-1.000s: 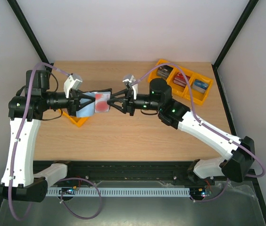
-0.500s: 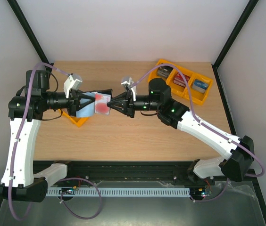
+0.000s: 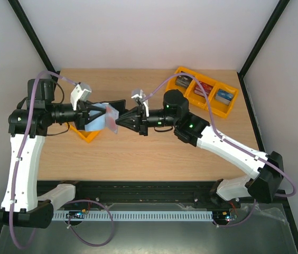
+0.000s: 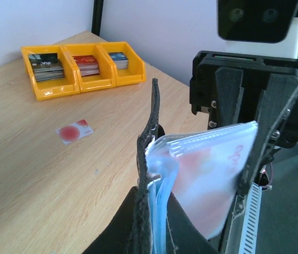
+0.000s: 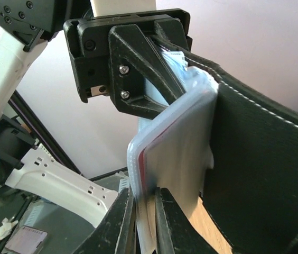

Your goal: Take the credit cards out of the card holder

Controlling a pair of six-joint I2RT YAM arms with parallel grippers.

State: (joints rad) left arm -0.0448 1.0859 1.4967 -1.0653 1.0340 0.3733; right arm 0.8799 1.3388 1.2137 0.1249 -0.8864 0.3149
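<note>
Since a second ago the right arm has pushed leftward, and its fingers (image 3: 118,123), spread then, have closed. The card holder (image 3: 102,117) hangs open in the air over the left half of the tabletop (image 3: 154,153), with its black cover (image 5: 265,159) swung out and its grey-blue clear pockets fanned. A pale credit card (image 4: 207,169) with a red blotch sits in the outermost pocket. The right fingers (image 5: 120,222) are pressed nearly together on that pocket's free edge, pinching the card through the plastic; I cannot tell whether they grip the card alone. The left fingers (image 5: 138,69) are clamped on the holder near its spine, gripping it from the other side (image 3: 92,115).

A second loose card (image 4: 74,131) lies flat on the bare wood, well apart from the holder. A small yellow tray (image 3: 85,135) sits beneath the left wrist. At the far right corner a yellow three-bin tray (image 3: 204,95) holds stacks of dark, red and blue cards. The tabletop is light wood grain, closed in by plain pale walls and black frame posts (image 3: 33,37).
</note>
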